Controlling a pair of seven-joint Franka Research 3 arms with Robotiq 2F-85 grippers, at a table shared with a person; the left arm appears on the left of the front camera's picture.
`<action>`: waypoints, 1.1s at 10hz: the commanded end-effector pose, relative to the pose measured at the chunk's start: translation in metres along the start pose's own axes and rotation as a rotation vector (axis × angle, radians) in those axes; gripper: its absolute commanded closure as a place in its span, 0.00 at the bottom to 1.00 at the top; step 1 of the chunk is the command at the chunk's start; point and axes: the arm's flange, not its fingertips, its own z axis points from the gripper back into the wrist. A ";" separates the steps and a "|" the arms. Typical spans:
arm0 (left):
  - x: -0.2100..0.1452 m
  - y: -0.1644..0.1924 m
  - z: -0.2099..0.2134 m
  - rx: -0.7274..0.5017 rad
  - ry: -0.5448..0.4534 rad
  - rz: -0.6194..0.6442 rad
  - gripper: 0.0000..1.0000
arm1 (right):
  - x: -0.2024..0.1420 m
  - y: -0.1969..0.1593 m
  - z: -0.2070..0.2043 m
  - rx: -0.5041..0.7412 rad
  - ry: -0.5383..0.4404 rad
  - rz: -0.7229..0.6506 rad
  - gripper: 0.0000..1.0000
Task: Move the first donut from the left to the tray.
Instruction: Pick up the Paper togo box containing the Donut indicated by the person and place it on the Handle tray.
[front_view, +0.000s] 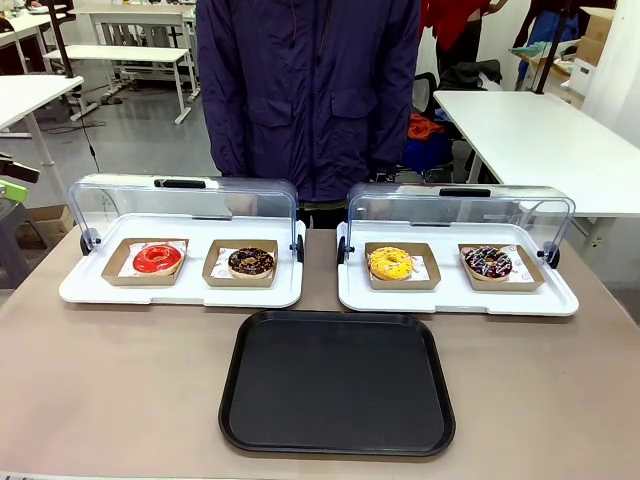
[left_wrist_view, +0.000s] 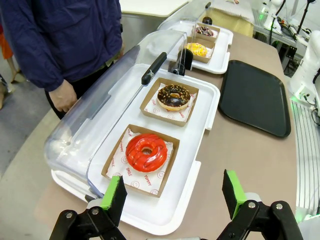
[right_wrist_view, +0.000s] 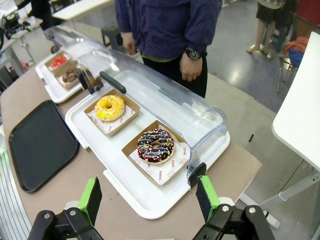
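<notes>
Now the first donut (front_view: 157, 259), with red icing, is sitting in its small cardboard tray (front_view: 112, 271) on the left white tray (front_view: 180, 296), whose clear lid (front_view: 120, 200) is standing open. The black tray (front_view: 335, 385) is lying on the table (front_view: 110, 385) nearer the robot, apart from the donut. The left jaws are hovering wide apart near this donut; the right jaws are gaping likewise near the sprinkled donut (right_wrist_view: 155, 145).

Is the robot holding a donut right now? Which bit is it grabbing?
No, nothing is held. The left gripper is open, short of the red donut and not touching it. The right gripper is open and empty too.
</notes>
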 end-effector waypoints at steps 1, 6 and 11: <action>0.003 -0.003 0.001 0.000 -0.004 -0.006 0.00 | 0.000 0.001 -0.002 0.000 -0.027 0.020 0.00; 0.003 -0.003 0.001 0.000 -0.004 -0.006 0.00 | 0.000 0.001 -0.002 0.000 -0.027 0.020 0.00; 0.003 -0.003 0.001 0.000 -0.004 -0.006 0.00 | 0.000 0.001 -0.002 0.000 -0.027 0.020 0.00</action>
